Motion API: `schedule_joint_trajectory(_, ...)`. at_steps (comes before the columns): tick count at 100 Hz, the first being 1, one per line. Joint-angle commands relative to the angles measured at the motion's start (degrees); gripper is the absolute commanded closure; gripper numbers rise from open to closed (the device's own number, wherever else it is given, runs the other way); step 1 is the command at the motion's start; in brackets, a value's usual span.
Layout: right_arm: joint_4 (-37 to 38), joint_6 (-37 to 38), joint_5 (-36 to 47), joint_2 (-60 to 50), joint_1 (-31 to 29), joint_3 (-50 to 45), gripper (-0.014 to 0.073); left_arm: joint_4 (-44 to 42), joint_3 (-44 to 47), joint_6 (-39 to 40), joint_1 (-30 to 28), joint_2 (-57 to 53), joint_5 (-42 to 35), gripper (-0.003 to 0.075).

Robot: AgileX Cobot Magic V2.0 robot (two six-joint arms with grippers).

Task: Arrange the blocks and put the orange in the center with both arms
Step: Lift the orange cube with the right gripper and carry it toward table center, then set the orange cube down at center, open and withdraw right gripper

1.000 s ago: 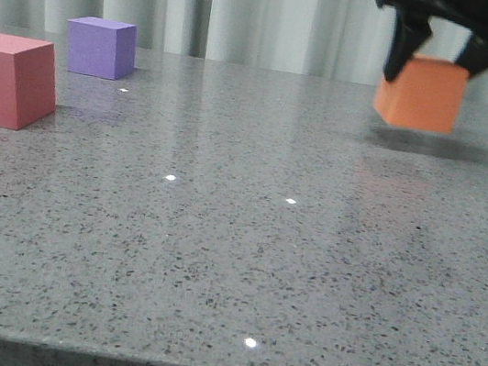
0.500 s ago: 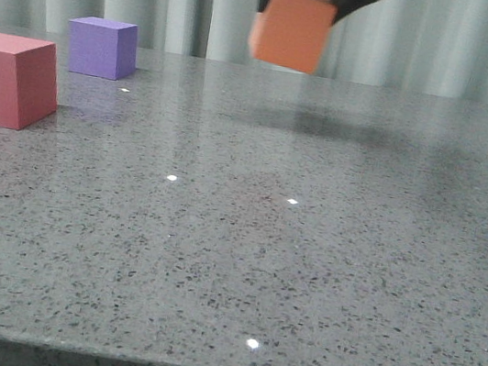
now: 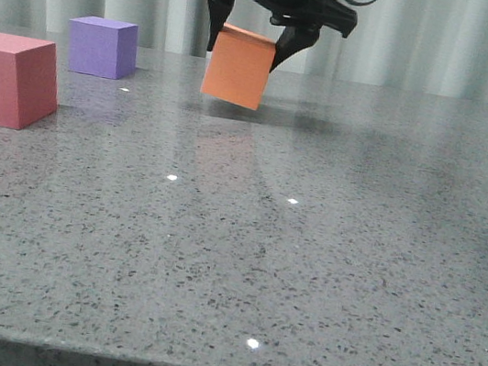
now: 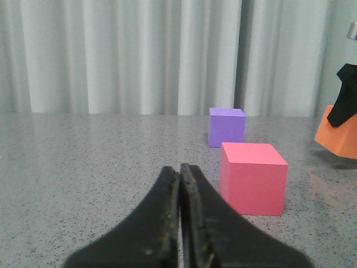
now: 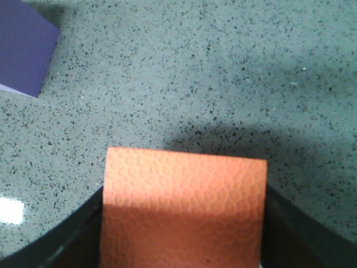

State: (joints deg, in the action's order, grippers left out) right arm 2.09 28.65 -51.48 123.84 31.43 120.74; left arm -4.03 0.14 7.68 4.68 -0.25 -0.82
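My right gripper (image 3: 253, 40) is shut on the orange cube (image 3: 238, 67) and holds it tilted just above the grey table at the back middle. In the right wrist view the orange cube (image 5: 183, 209) fills the space between the jaws. The purple cube (image 3: 101, 47) stands at the back left, and it also shows in the right wrist view (image 5: 22, 44). The red-pink cube (image 3: 6, 78) stands at the left, nearer the front. My left gripper (image 4: 179, 173) is shut and empty, low over the table, with the red-pink cube (image 4: 252, 177) and purple cube (image 4: 226, 127) ahead of it.
The speckled grey table (image 3: 287, 264) reaches to a pale pleated curtain (image 3: 452, 40) at the back. Its front edge runs along the bottom of the front view.
My right gripper has carried the orange cube from the back right leftward to the back middle and has lowered it close to the table. The other two cubes have not moved.
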Motion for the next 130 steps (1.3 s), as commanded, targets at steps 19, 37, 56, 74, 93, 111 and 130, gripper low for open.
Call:
schedule_joint_trajectory(19, 1.36, 0.20, -0.61, -3.00, -0.17, 2.18, 0.0237, 0.09, 2.44, 0.38, 0.54, -2.07, -4.68, 0.0741)
schedule_joint_trajectory(37, 1.56, 0.20, -0.82, -2.80, -0.17, 2.18, 0.0228, 0.09, 2.44, 0.38, 0.54, -2.07, -4.68, 0.0741)
schedule_joint_trajectory(56, 1.56, 0.20, -0.71, -2.80, -0.17, 2.18, 0.0126, 0.09, 2.44, 0.38, 0.54, -2.07, -4.68, 0.0741)
schedule_joint_trajectory(74, 1.50, 0.20, -0.83, -3.00, -0.17, 2.18, -0.0022, 0.09, 2.44, 0.38, 0.54, -2.07, -4.68, 0.0741)
schedule_joint_trajectory(93, 0.70, 0.20, -1.93, -4.22, -0.17, 2.18, -0.0032, 0.09, 2.44, 0.38, 0.54, -2.07, -4.68, 0.0741)
schedule_joint_trajectory(111, 0.63, -3.51, -3.24, -8.15, -0.28, 2.18, -0.0032, 0.09, 2.44, 0.38, 0.54, -2.07, -4.68, 0.0741)
schedule_joint_trajectory(130, 0.63, -12.60, -7.18, -13.54, -2.43, 2.18, -0.0032, 0.09, 2.44, 0.38, 0.54, -2.07, -4.68, 0.0741)
